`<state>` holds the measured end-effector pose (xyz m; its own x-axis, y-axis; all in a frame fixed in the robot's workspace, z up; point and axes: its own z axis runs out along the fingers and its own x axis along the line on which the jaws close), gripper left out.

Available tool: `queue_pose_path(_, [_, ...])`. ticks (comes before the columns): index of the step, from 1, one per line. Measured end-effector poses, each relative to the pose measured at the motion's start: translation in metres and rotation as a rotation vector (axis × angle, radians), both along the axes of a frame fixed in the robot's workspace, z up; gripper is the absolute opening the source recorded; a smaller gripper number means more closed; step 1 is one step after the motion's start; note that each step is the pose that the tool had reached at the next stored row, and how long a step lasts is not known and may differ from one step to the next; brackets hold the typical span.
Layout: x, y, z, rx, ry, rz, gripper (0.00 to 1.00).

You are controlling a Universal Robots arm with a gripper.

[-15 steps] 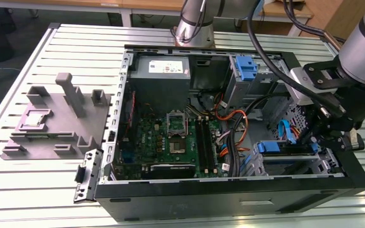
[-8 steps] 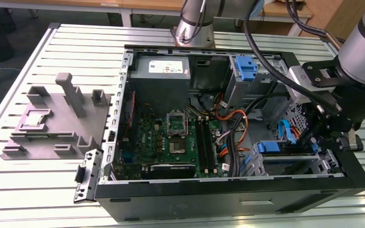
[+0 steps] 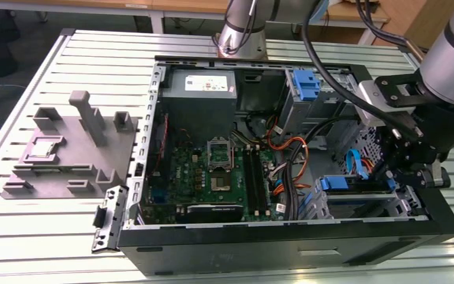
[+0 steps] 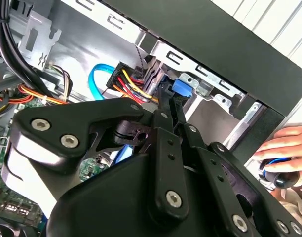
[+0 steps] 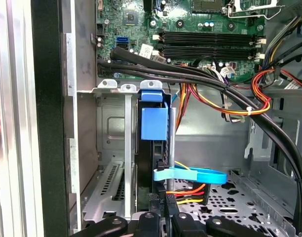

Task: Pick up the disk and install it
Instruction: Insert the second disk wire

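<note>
The disk (image 3: 344, 184) stands on edge in the drive bay at the open computer case's front corner, on the exterior view's right, with its blue carrier end showing. In the first wrist view, the disk (image 5: 154, 123) sits between the bay's metal walls with a blue data cable (image 5: 190, 175) looping beside it. My gripper (image 3: 386, 177) reaches down into that bay. In the second wrist view, my gripper (image 4: 171, 96) has its fingers drawn together, tips against the carrier's blue end (image 4: 181, 88). The gripper (image 5: 163, 210) sits right behind the disk's edge.
Black cable bundles (image 5: 190, 76) and orange-yellow power wires (image 5: 240, 106) cross above the bay. The motherboard (image 3: 211, 171) and grey power supply (image 3: 201, 86) fill the case. A grey fixture (image 3: 65, 148) lies outside on the slatted table. A person's hand (image 4: 284, 148) rests by the case.
</note>
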<state>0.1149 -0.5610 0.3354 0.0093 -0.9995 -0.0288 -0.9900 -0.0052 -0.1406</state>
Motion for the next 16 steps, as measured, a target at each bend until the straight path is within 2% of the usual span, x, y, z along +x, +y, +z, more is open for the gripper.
queue_pose_path(16, [-0.0043,0.0006,-0.0022,0.0,-0.005,0.0,0.16])
